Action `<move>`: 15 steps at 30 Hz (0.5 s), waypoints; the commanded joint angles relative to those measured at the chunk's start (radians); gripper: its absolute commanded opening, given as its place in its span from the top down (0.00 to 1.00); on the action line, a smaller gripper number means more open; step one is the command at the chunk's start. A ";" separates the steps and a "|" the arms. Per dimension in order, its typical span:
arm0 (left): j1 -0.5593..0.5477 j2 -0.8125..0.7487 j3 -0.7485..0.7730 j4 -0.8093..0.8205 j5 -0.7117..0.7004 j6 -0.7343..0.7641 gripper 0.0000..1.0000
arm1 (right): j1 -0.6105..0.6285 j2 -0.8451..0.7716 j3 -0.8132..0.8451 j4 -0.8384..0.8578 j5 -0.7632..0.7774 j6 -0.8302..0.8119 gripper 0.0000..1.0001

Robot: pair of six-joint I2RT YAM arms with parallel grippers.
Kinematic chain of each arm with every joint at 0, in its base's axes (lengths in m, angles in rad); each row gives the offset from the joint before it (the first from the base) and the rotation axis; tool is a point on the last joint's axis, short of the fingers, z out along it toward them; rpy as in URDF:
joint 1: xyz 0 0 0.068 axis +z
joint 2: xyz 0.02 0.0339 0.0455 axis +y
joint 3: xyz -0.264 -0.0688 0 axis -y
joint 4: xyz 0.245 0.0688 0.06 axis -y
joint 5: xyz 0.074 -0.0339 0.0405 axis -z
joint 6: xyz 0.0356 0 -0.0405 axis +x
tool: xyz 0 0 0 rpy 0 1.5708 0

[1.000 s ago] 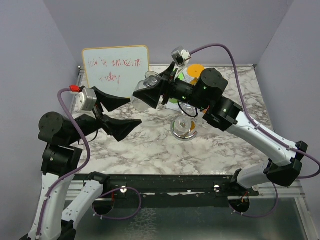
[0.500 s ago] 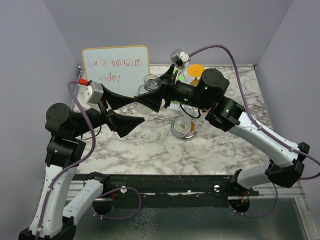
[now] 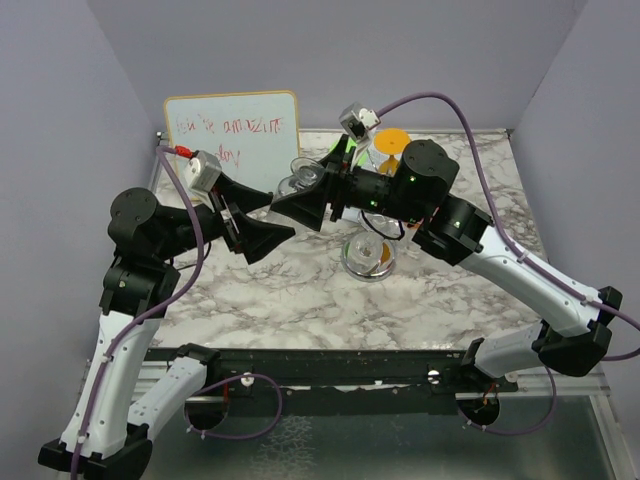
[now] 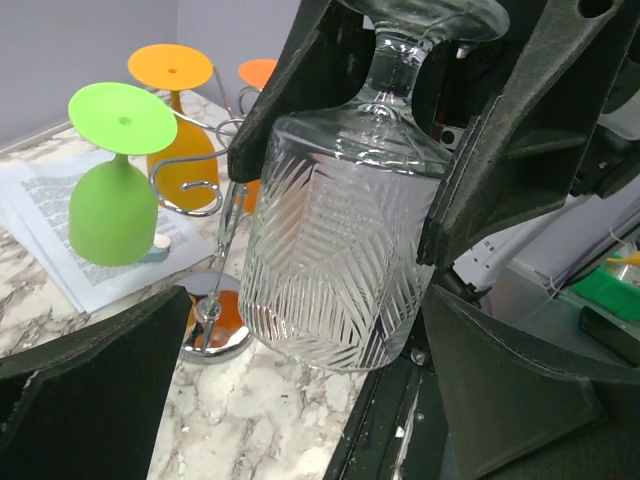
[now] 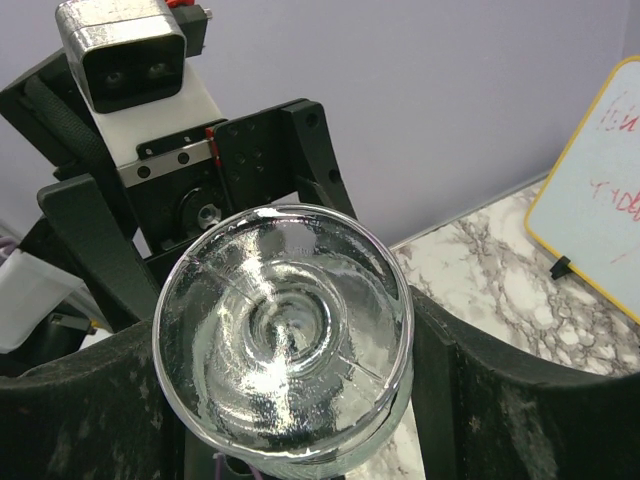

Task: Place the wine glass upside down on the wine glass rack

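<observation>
A clear cut-glass wine glass (image 3: 298,174) hangs in the air above the table's back left. My right gripper (image 3: 292,200) is shut on it near the stem. In the left wrist view the glass (image 4: 335,250) stands foot-up, bowl down, clamped by the right gripper's black fingers (image 4: 500,150). In the right wrist view its round end (image 5: 285,340) faces the camera between my right gripper (image 5: 290,390). My left gripper (image 3: 281,216) is open, its jaws on either side just below the bowl, not touching; it also shows in the left wrist view (image 4: 300,400). The wine glass rack (image 3: 367,258), chrome wire on a mirrored disc (image 4: 215,330), stands to the right.
A green glass (image 4: 115,190) and an orange glass (image 4: 175,120) hang upside down on the rack's arms. A printed sheet (image 4: 50,235) lies under them. A whiteboard (image 3: 232,140) leans at the back left. Purple walls close in the table.
My left arm has swung right, bringing its open jaws up to the glass. My right gripper has shifted the glass slightly toward the front.
</observation>
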 commanded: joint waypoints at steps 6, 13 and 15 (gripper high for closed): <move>0.003 0.013 -0.063 0.131 0.148 -0.031 0.10 | 0.010 0.020 0.025 0.090 -0.125 0.076 0.74; 0.002 0.018 -0.070 0.155 0.189 -0.035 0.11 | 0.010 0.049 0.057 0.036 -0.142 0.087 0.74; 0.003 0.018 -0.075 0.161 0.202 -0.038 0.13 | 0.010 0.051 0.056 0.044 -0.139 0.094 0.74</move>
